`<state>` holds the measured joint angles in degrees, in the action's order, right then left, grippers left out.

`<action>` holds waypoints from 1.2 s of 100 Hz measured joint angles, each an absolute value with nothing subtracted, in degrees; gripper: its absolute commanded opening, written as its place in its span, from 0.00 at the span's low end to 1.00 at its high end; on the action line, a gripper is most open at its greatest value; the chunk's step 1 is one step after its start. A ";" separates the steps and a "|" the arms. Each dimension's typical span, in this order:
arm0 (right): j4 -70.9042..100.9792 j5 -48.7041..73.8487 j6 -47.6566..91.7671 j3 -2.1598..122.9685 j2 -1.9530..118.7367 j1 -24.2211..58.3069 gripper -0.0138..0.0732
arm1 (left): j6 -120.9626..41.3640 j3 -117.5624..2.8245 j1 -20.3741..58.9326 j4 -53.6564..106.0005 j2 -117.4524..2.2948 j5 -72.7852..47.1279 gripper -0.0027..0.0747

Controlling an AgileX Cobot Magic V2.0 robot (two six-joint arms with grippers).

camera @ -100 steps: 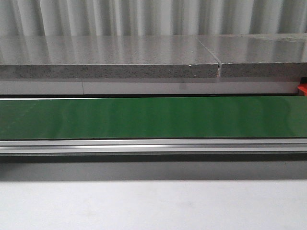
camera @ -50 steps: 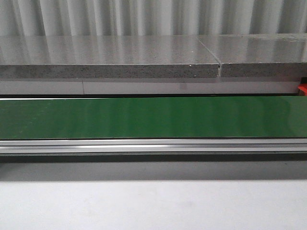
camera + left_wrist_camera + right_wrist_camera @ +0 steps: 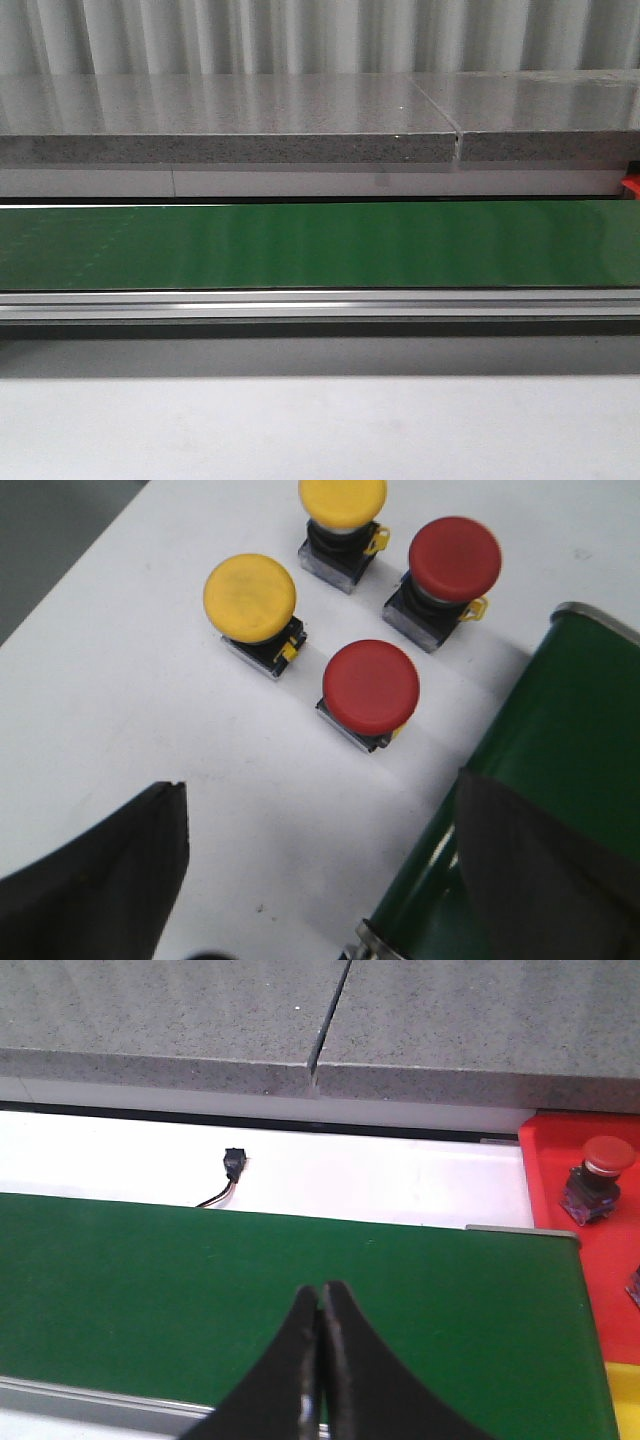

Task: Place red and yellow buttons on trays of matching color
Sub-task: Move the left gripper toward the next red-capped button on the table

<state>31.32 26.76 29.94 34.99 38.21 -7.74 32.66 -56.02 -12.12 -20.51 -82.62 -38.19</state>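
Even, cool light fills all three views. The grey stone shelf [image 3: 230, 105] carries pale vertical streaks of glare, and the green belt [image 3: 320, 245] shows a soft sheen. A dark shadow band lies below the metal rail [image 3: 320, 304]. The near fingers [image 3: 95, 880] in the left wrist view are blurred.

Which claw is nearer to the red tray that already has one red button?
Right. The shut right claw hangs over the green belt beside the red tray. The open left claw shows no tray.
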 measured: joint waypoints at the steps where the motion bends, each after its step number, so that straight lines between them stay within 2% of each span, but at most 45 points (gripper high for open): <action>1: 31.32 26.76 29.94 34.99 38.21 -7.74 0.08 | 32.45 -56.00 -12.12 -20.51 -82.87 -38.00 0.71; 29: 31.32 26.76 29.94 34.99 38.21 -7.74 0.08 | 31.27 -57.74 -12.27 -19.12 -89.13 -32.86 0.71; 99: 31.32 26.79 29.94 34.99 38.21 -7.74 0.08 | 30.81 -66.02 -12.27 -19.09 -103.33 -31.95 0.71; 111: 31.32 26.79 29.94 34.99 38.21 -7.74 0.08 | 30.81 -66.11 -12.27 -19.09 -104.41 -31.40 0.64; 120: 31.32 26.79 29.94 34.99 38.21 -7.74 0.08 | 30.81 -66.11 -12.27 -19.09 -104.76 -31.28 0.51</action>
